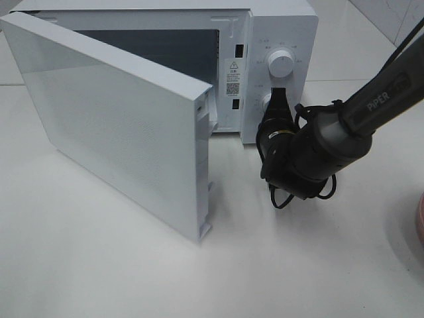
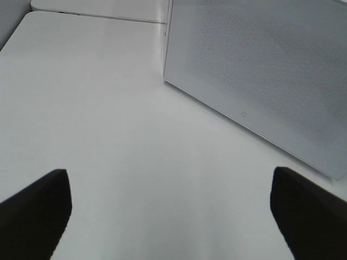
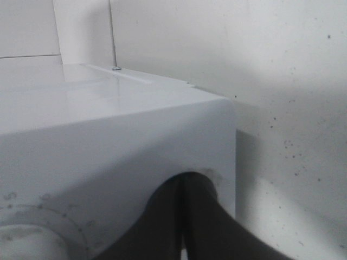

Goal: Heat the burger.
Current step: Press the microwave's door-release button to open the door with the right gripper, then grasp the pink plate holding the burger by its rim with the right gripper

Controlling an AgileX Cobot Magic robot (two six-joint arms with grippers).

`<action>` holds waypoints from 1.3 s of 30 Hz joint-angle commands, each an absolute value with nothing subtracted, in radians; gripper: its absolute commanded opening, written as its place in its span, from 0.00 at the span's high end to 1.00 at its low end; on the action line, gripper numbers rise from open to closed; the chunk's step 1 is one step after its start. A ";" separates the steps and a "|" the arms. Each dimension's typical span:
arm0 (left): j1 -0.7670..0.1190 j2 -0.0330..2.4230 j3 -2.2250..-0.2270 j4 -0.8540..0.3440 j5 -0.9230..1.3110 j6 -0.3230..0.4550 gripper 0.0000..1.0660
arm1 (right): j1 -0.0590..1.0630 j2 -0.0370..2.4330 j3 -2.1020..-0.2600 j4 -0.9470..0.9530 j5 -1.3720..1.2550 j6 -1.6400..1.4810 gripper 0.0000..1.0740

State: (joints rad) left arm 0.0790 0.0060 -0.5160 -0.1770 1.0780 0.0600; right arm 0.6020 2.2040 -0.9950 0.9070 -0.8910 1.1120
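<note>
The burger is out of view in every frame. The white microwave (image 1: 281,30) stands at the back with its door (image 1: 112,119) partly open, slanting toward the front middle; the dim cavity (image 1: 172,46) shows nothing I can make out. My right gripper (image 1: 277,98) is shut, its dark fingers (image 3: 181,216) pressed together, tips against the control panel at the lower knob (image 1: 267,103), below the upper knob (image 1: 280,64). My left gripper (image 2: 169,179) is open over bare table, facing the door's outer face (image 2: 260,70), with nothing between its fingers (image 2: 38,211).
The open door juts far out over the white table (image 1: 99,265) and blocks the left side of the microwave's front. A pink plate rim (image 1: 420,222) shows at the right edge. The table continues behind the microwave.
</note>
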 commanded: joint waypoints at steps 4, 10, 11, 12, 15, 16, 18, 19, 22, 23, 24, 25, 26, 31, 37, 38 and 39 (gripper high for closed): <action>0.074 0.008 -0.516 -0.186 1.070 0.058 0.15 | 0.576 2.163 -1.032 0.853 -1.082 1.102 1.00; 0.074 0.008 -0.516 -0.186 1.070 0.058 0.15 | 0.601 2.133 -0.968 0.869 -0.946 1.104 1.00; 0.074 0.008 -0.516 -0.186 1.070 0.058 0.15 | 0.601 2.133 -0.968 0.869 -0.946 1.104 1.00; 0.074 0.008 -0.516 -0.186 1.070 0.058 0.15 | 0.611 2.124 -0.943 0.870 -0.921 1.103 1.00; 0.074 0.008 -0.516 -0.186 1.070 0.058 0.15 | 0.611 2.110 -0.911 0.854 -0.868 1.091 1.00; 0.074 0.008 -0.516 -0.186 1.070 0.058 0.15 | 0.611 2.110 -0.911 0.854 -0.868 1.091 1.00; 0.074 0.008 -0.516 -0.186 1.070 0.058 0.15 | 0.611 2.090 -0.882 0.833 -0.796 1.069 1.00; 0.074 0.008 -0.516 -0.186 1.070 0.058 0.15 | 0.611 2.090 -0.882 0.833 -0.796 1.069 1.00; 0.074 0.008 -0.516 -0.186 1.070 0.058 0.15 | 0.611 2.055 -0.826 0.811 -0.759 1.012 0.99; 0.074 0.008 -0.516 -0.186 1.070 0.058 0.15 | 0.611 2.047 -0.814 0.804 -0.754 0.998 0.99; 0.074 0.008 -0.516 -0.186 1.070 0.058 0.15 | 0.611 2.047 -0.814 0.804 -0.754 0.998 0.99; 0.074 0.008 -0.516 -0.186 1.070 0.058 0.15 | 0.611 2.024 -0.786 0.781 -0.742 0.959 0.99; 0.074 0.008 -0.516 -0.186 1.070 0.058 0.15 | 0.611 2.011 -0.775 0.772 -0.741 0.936 0.99; 0.074 0.008 -0.516 -0.186 1.070 0.058 0.15 | 0.607 1.932 -0.707 0.728 -0.668 0.804 0.99; 0.074 0.008 -0.516 -0.186 1.070 0.058 0.15 | 0.607 1.855 -0.658 0.628 -0.567 0.662 0.97; 0.074 0.008 -0.516 -0.186 1.070 0.058 0.15 | 0.601 1.828 -0.646 0.568 -0.508 0.607 0.97; 0.074 0.008 -0.516 -0.186 1.070 0.058 0.15 | 0.595 1.812 -0.645 0.528 -0.463 0.580 0.97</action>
